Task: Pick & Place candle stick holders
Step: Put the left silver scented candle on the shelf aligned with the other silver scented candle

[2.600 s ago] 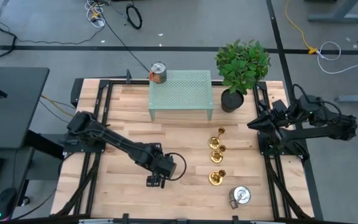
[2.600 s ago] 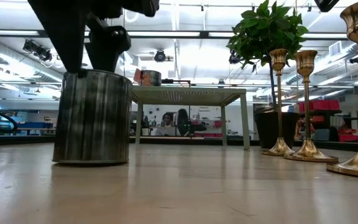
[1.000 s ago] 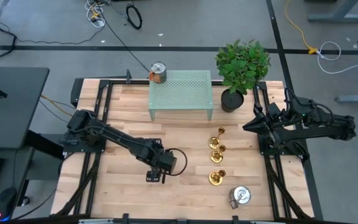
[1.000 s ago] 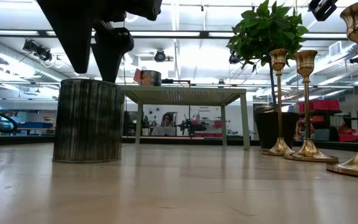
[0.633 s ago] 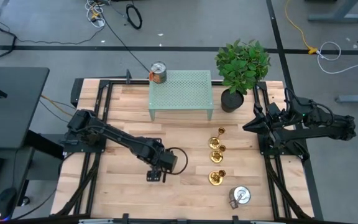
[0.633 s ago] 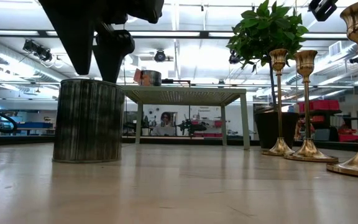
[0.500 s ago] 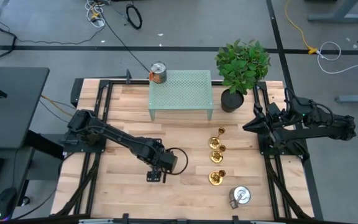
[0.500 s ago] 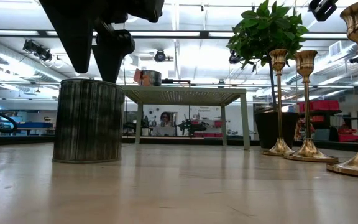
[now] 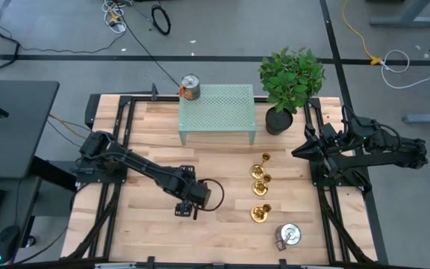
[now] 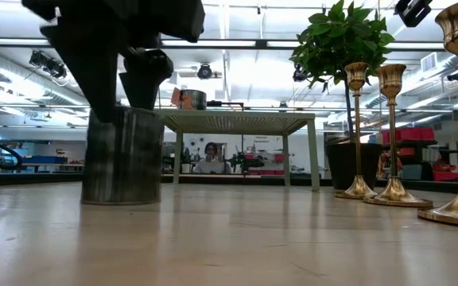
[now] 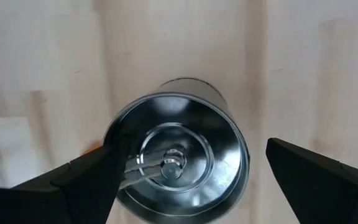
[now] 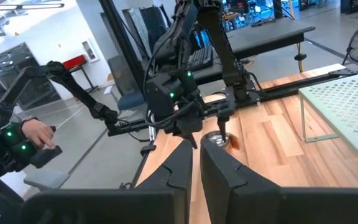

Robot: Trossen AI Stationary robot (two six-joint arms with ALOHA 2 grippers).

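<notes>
Sliding rightward in low view: tin can point(image 10: 122, 156) under spread left gripper point(image 11: 185, 180); right gripper point(image 12: 196, 163) pressed together.

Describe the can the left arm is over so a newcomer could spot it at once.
Start at the pale green perforated metal stand at the wooden table's back edge, then come toward the front and a little left. There the left gripper hangs with open fingers either side of an upright silver cylindrical tin can. Like the can by the front edge, it stands upright.

Bright overhead ceiling lights point(image 10: 237, 75), soft shadows; left wrist view blurry, glare on can point(image 11: 179, 155).
</notes>
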